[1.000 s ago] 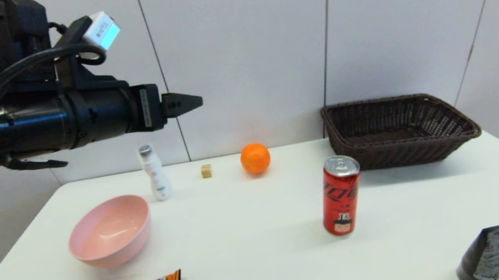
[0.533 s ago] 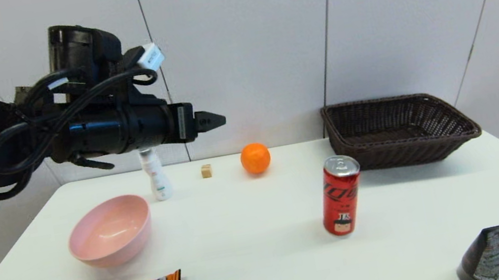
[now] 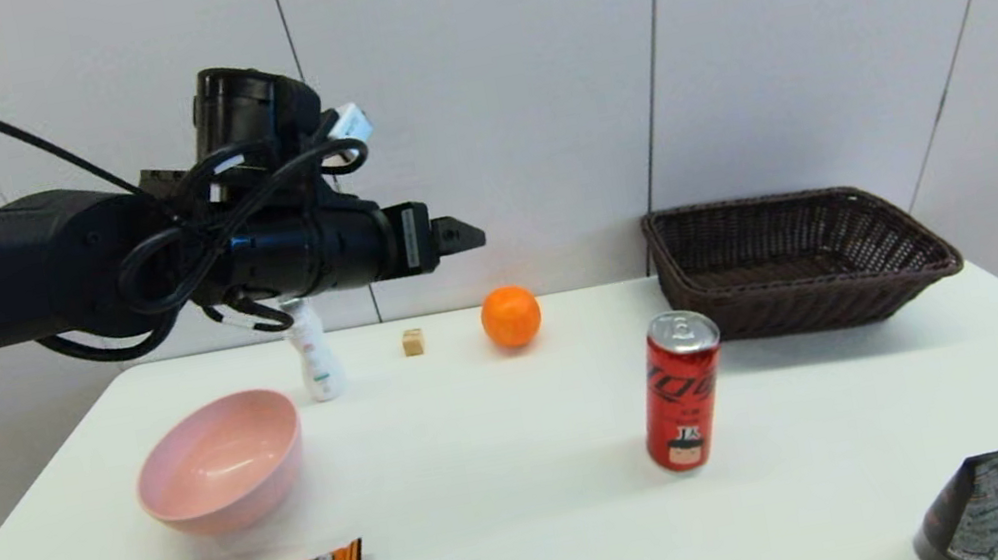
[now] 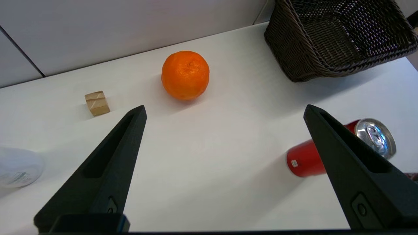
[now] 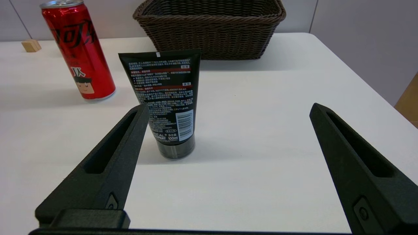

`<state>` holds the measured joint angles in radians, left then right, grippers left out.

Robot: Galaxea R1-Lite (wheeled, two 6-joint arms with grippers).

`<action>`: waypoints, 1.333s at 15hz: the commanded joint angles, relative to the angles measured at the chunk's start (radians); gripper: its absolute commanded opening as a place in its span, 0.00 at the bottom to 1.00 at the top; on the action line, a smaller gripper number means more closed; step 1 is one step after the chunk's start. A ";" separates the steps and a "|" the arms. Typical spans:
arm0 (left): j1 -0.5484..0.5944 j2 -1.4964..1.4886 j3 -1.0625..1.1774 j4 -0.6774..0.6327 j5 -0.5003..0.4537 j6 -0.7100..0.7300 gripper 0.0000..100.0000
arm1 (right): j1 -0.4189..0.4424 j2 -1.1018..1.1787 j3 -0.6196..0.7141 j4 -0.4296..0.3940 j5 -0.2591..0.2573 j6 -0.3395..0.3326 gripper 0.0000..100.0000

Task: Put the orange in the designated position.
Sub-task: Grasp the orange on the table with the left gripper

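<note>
Out of the head view, the right gripper (image 5: pixel 225 111) is parked low at the near right corner of the table (image 3: pixel 522 540), fingers spread, with nothing held. Farther in, the left gripper (image 3: pixel 463 233) is raised above the table, jaws wide apart and empty. The orange (image 3: pixel 510 317) is found beyond and below it, slightly to its right, near the far edge between a small wooden cube (image 3: pixel 412 341) and the basket (image 3: pixel 799 255). The left arm is judged much the nearer.
</note>
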<state>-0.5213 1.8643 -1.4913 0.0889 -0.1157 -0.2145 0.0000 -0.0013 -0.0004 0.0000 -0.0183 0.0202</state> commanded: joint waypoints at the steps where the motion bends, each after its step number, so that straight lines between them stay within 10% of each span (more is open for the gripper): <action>1: -0.014 0.069 -0.003 0.006 0.001 -0.006 1.00 | 0.000 0.001 -0.001 0.000 0.000 0.001 1.00; 20: -0.023 0.532 -0.452 0.066 0.087 0.001 1.00 | 0.000 0.001 0.000 0.000 0.000 0.001 1.00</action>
<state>-0.5445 2.3102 -1.8991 0.1549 -0.0668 -0.2126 0.0000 -0.0013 -0.0004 -0.0004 -0.0187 0.0211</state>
